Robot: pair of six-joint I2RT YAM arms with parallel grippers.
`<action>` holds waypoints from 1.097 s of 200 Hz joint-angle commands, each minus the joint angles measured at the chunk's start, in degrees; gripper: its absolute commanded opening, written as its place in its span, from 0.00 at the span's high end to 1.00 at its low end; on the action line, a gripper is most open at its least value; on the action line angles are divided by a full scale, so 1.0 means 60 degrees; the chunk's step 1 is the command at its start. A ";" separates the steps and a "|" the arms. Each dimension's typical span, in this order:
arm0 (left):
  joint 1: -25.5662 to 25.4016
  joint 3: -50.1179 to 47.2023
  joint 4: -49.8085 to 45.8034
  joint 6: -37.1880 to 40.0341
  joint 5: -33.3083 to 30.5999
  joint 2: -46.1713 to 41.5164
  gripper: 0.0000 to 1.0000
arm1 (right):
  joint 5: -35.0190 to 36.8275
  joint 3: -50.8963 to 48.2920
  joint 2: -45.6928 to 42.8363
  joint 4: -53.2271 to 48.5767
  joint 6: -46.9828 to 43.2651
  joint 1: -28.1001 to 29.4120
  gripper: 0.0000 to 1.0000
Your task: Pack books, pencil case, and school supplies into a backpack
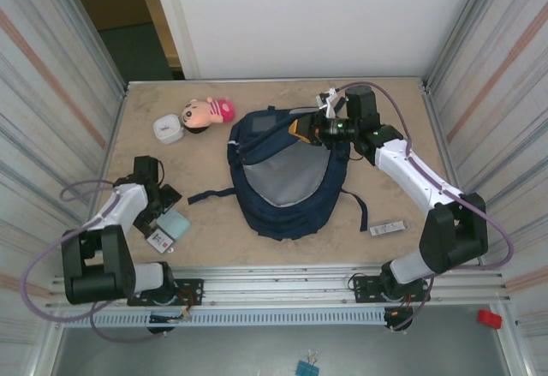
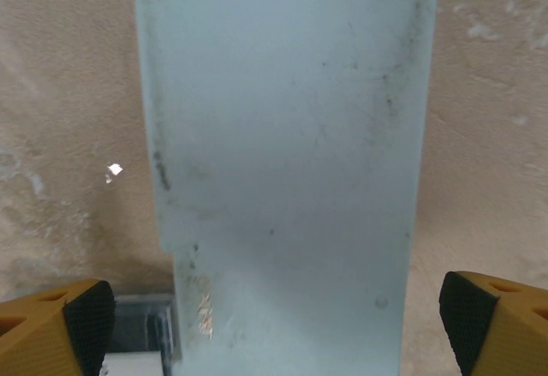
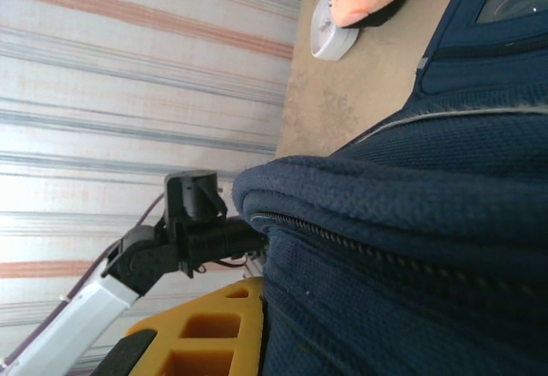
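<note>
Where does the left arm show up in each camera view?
Top external: left arm at lower left, its claw over the teal pad.
Left wrist: yellow fingers in both bottom corners, straddling the pad.
Right wrist: the arm at lower left, beyond the backpack.
Shared landmark: the sandy table.

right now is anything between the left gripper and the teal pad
Nothing visible does. The left gripper stands open directly over the teal pad, one finger off each side, with the pad's bare face and a corner of the white card between them.
</note>
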 commanded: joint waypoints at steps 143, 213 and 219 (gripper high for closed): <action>-0.0347 0.0662 -0.0031 -0.1389 0.1447 -0.1639 0.40 | 0.3250 -0.0479 -0.2865 -0.6770 -0.2512 -0.0478 0.18; -0.3205 0.0739 0.0331 -0.5130 0.1860 -0.3808 0.40 | 0.3313 -0.1141 -0.4645 -0.5938 -0.1948 0.0302 0.20; -0.3532 0.0658 0.0506 -0.5493 0.1743 -0.3901 0.40 | 0.3266 -0.1305 -0.4660 -0.5365 -0.1897 0.0649 0.20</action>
